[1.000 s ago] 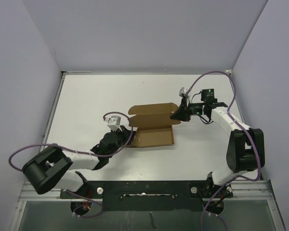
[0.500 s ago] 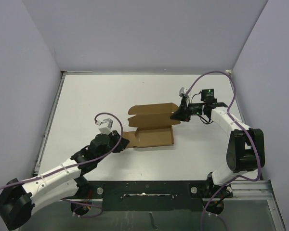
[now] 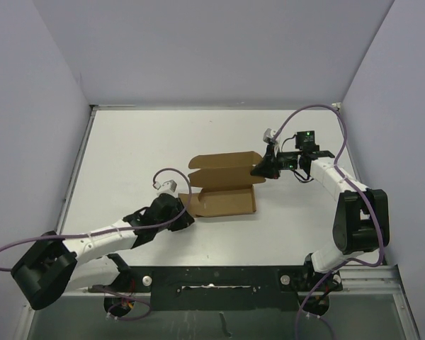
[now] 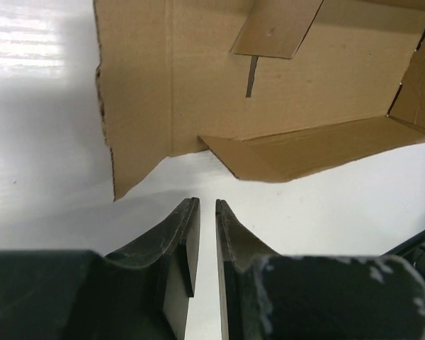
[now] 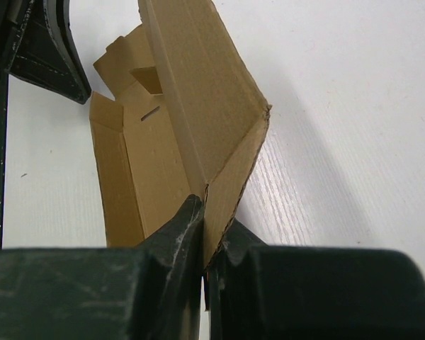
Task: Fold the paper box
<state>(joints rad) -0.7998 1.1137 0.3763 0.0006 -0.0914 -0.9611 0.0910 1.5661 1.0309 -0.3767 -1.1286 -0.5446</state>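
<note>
While my right gripper (image 3: 259, 170) pinches the right end of the raised lid of the plain brown cardboard box (image 3: 225, 190) at frame centre, I worry my empty, barely parted left gripper (image 4: 207, 207) shoves its left flap (image 3: 193, 202), skewing it.

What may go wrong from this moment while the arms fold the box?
1. The right gripper pinches only a thin edge of the paper box. A strong pull may let the cardboard slip out or tear.
2. The left gripper is almost closed, holds nothing, and sits just short of the flat flap. If it pushes forward, it may shove the box across the table instead of lifting the flap.
</note>
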